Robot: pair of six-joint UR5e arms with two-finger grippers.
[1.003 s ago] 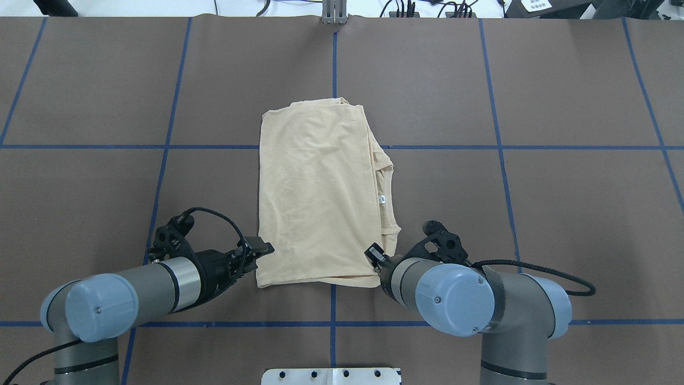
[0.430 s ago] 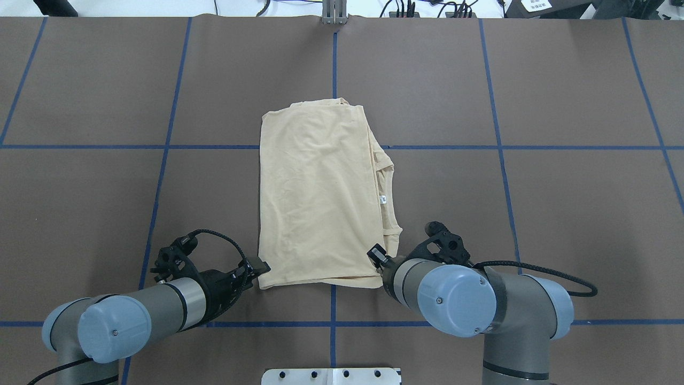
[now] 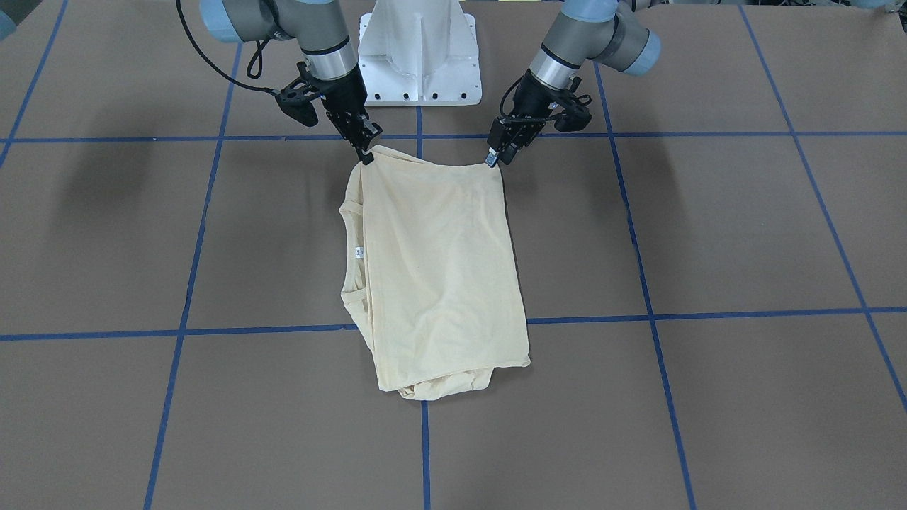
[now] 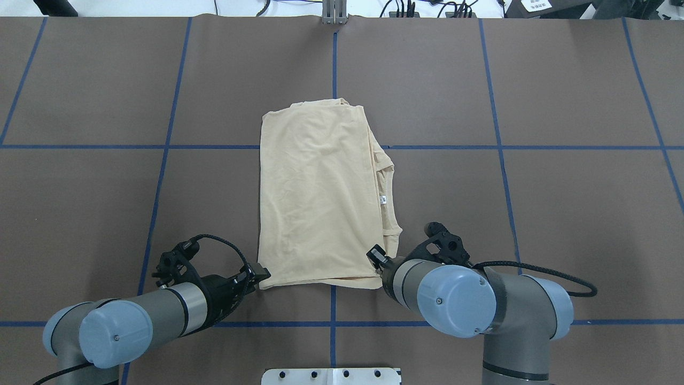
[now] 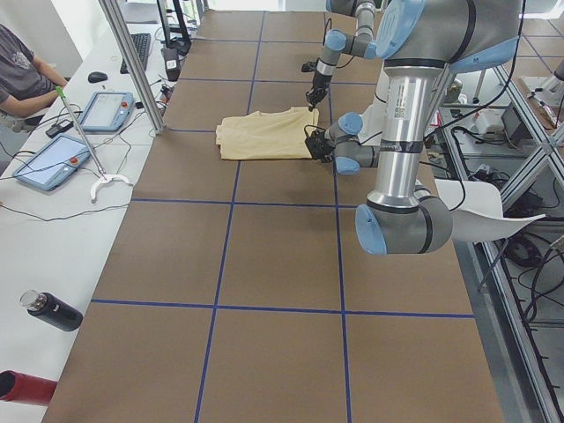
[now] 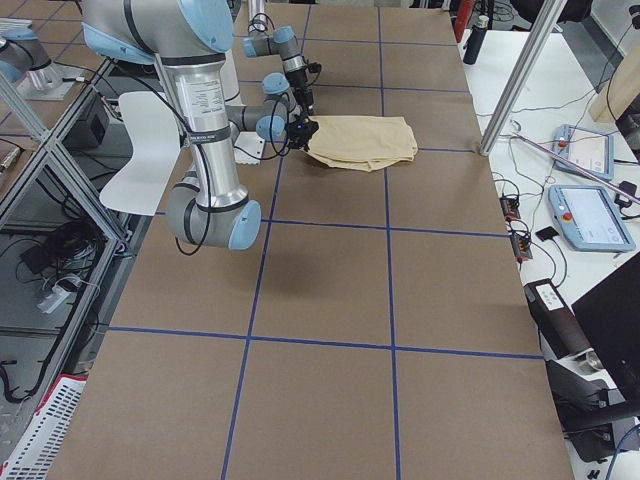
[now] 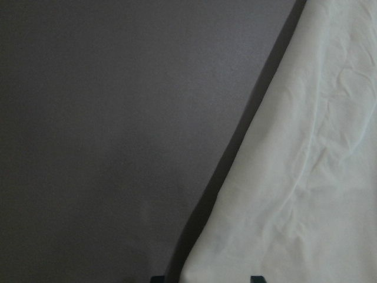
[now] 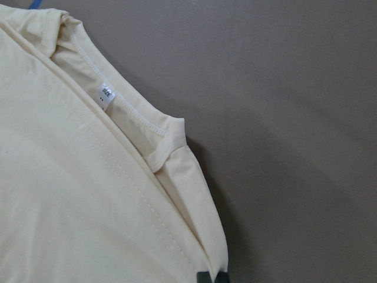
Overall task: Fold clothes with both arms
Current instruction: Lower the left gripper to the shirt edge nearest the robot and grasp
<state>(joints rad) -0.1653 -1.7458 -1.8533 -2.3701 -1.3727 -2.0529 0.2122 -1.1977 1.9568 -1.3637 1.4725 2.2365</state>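
The cream-yellow shirt (image 4: 315, 198) lies folded into a tall rectangle at the table's middle, print hidden. Its collar (image 4: 387, 198) and white neck label (image 8: 105, 92) show along the right edge. My left gripper (image 4: 262, 276) is low at the shirt's near-left corner. In the left wrist view, its two fingertips stand apart with the cloth edge (image 7: 306, 177) between them. My right gripper (image 3: 365, 157) is at the near-right corner, and in the right wrist view it (image 8: 212, 278) looks closed on the cloth. In the overhead view its fingertips show just beyond its wrist.
The white pedestal base (image 3: 418, 57) stands just behind both grippers. Blue tape lines (image 4: 160, 160) grid the brown table cover. A metal post (image 4: 334, 16) stands at the far edge. Tablets (image 5: 101, 110) and an operator (image 5: 22, 75) are beside the table.
My left arm has drawn back toward the robot, and its gripper has moved down along the shirt's left side to the near-left corner. The right arm and the shirt have stayed still.
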